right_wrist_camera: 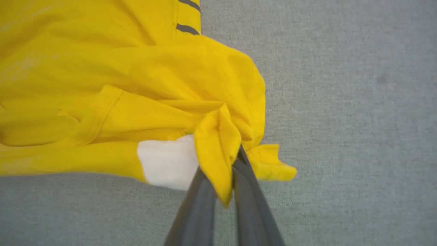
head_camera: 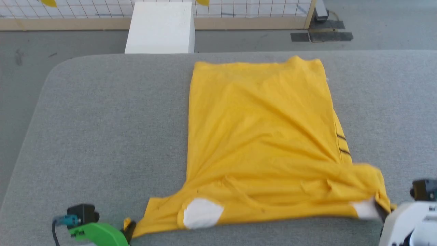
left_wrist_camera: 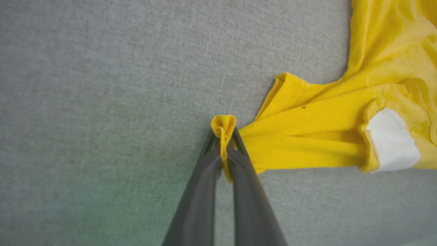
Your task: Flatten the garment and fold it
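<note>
The garment (head_camera: 259, 136), a bright yellow T-shirt, lies on the grey table (head_camera: 102, 130) with its long side running away from me and creases fanning from its near corners. White patches show near its front edge. My left gripper (head_camera: 129, 229) is shut on the garment's near left corner, and the left wrist view shows a yellow fold (left_wrist_camera: 223, 128) pinched between the dark fingers (left_wrist_camera: 201, 191). At the lower right, my right gripper (head_camera: 382, 211) is shut on the near right corner; in the right wrist view bunched cloth (right_wrist_camera: 218, 147) hides the fingertips.
A white block (head_camera: 160, 29) stands on the floor beyond the table's far edge, before a low wood-framed mesh fence (head_camera: 239, 13). Dark mats (head_camera: 321, 36) lie on the floor at the far right. Bare grey table surface stretches left of the shirt.
</note>
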You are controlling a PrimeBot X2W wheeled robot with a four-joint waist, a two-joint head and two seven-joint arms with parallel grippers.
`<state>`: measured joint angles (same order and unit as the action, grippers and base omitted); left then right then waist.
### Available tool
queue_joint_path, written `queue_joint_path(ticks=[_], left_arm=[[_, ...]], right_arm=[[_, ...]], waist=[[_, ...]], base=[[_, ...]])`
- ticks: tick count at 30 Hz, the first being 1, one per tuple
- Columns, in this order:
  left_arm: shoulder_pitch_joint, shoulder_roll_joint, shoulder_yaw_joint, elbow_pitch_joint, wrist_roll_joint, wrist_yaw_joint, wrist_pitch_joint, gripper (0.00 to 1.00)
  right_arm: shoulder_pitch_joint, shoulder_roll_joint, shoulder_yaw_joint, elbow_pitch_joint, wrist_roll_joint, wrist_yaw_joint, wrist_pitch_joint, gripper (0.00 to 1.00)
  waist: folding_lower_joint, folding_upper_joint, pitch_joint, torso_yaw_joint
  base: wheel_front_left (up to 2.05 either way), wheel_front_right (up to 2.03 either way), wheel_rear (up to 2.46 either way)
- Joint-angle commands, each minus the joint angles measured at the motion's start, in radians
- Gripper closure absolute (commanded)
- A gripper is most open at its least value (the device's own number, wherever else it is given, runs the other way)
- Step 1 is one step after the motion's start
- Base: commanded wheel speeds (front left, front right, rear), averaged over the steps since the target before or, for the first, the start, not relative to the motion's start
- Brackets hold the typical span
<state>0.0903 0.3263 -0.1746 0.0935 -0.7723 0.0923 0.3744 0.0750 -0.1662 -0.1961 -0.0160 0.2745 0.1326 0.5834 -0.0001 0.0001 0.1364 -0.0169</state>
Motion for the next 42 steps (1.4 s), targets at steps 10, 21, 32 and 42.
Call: queue_joint_path(ticks=[10,21,32,42], left_arm=[[0.099,-0.014,-0.028,-0.055,0.053,0.056,-0.038,1.0],[0.085,-0.043,-0.042,-0.041,0.055,0.024,-0.111,1.0],[0.064,-0.061,-0.063,-0.065,0.064,0.01,-0.145,1.0],[-0.034,-0.078,-0.096,-0.105,0.087,-0.012,-0.158,1.0]], right_arm=[[0.123,0.115,-0.103,0.041,0.01,-0.002,-0.004,1.0],[0.107,0.116,-0.071,0.085,-0.014,-0.002,-0.122,0.0],[-0.039,0.113,-0.119,-0.067,-0.045,-0.002,-0.406,0.0],[-0.477,0.009,-0.148,0.242,-0.072,-0.002,-0.463,0.0]], waist=[[0.0001,-0.0001,-0.018,0.01],[0.0001,-0.0001,-0.034,0.032],[0.0001,-0.0001,-0.024,0.081],[0.0001,-0.0001,0.112,0.189]], base=[[0.0,0.0,0.0],[0.0,0.0,0.0],[0.0,0.0,0.0],[0.0,0.0,0.0]])
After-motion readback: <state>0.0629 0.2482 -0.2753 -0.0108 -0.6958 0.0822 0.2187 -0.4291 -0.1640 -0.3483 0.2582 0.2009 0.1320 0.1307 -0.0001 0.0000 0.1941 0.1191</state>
